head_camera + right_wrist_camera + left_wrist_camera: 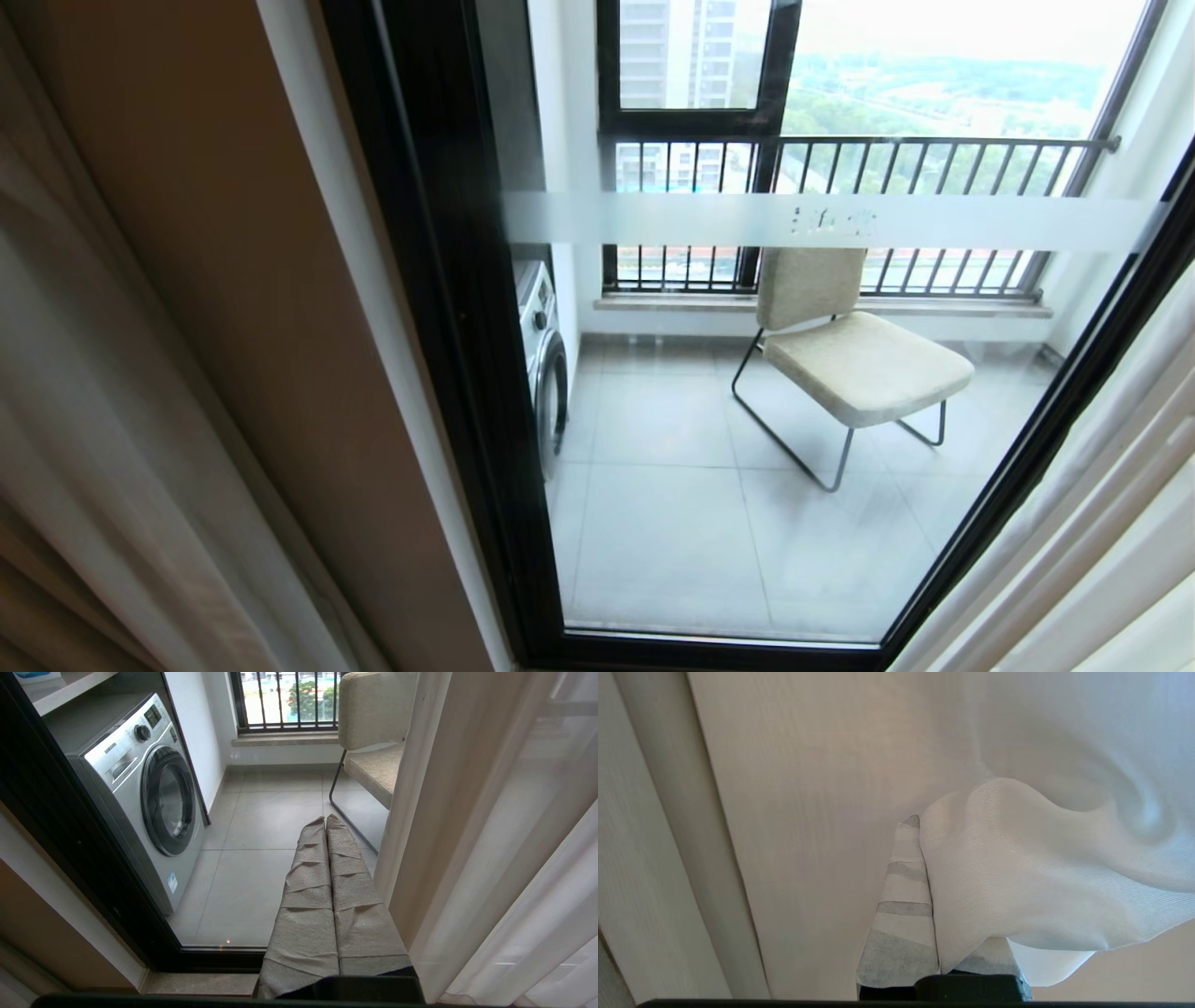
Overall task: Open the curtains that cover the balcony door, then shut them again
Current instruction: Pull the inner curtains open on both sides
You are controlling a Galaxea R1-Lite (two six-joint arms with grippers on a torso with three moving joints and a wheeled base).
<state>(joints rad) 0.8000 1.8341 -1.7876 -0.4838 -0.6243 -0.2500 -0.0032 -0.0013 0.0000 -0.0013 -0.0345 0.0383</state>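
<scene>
While the balcony door (pixel 747 448) stands uncovered in the middle of the head view, the curtains (pixel 112 448) hang bunched at both of its side edges: thick beige drape plus sheer on the left, pale sheer folds on the right. So I'd say the open half is done and closing is what's left. Only the left wrist view shows the left gripper (pixel 924 826), clenched on a fold of white sheer (pixel 1017 868) draped over one finger. That stuff is feather-light, floppy and slippery, so my guess is you want a gathered pleat near the leading edge, not a single layer. Over in the right wrist view, the right gripper (pixel 326 821) is pressed shut on nothing, parked just beside the right-hand curtain, facing the washing machine (pixel 140 798).
</scene>
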